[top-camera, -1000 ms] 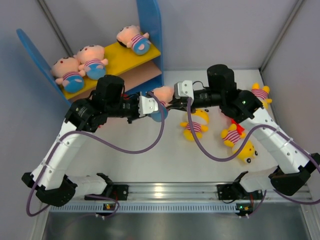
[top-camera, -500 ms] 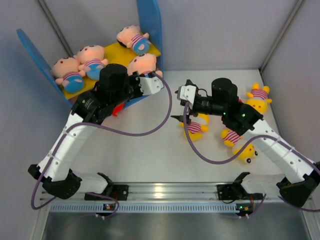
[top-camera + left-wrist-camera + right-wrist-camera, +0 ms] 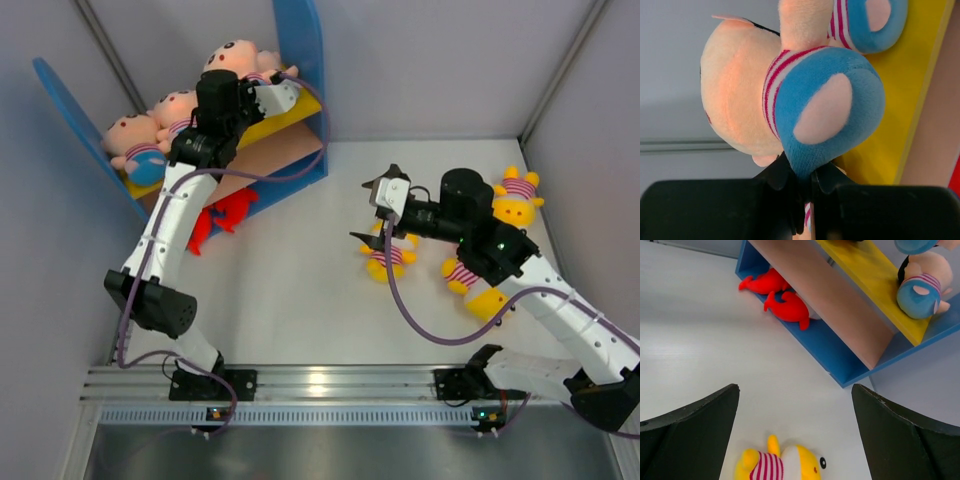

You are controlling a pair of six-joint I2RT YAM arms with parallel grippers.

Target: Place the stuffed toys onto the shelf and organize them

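My left gripper is shut on the blue bottom of a pink-faced stuffed toy. It holds the toy over the right end of the shelf's yellow upper board, beside another pink doll. Two more pink dolls lie on the board's left part. Red monsters lie at the bottom of the shelf. My right gripper hangs open and empty above a yellow striped toy.
Two more yellow striped toys lie on the white table at the right, partly under my right arm. The shelf stands tilted in the back left corner against the grey walls.
The pink doll passed from my right gripper to my left. The left arm swung it up from the table's middle to the upper board. The right gripper opened and drew back.
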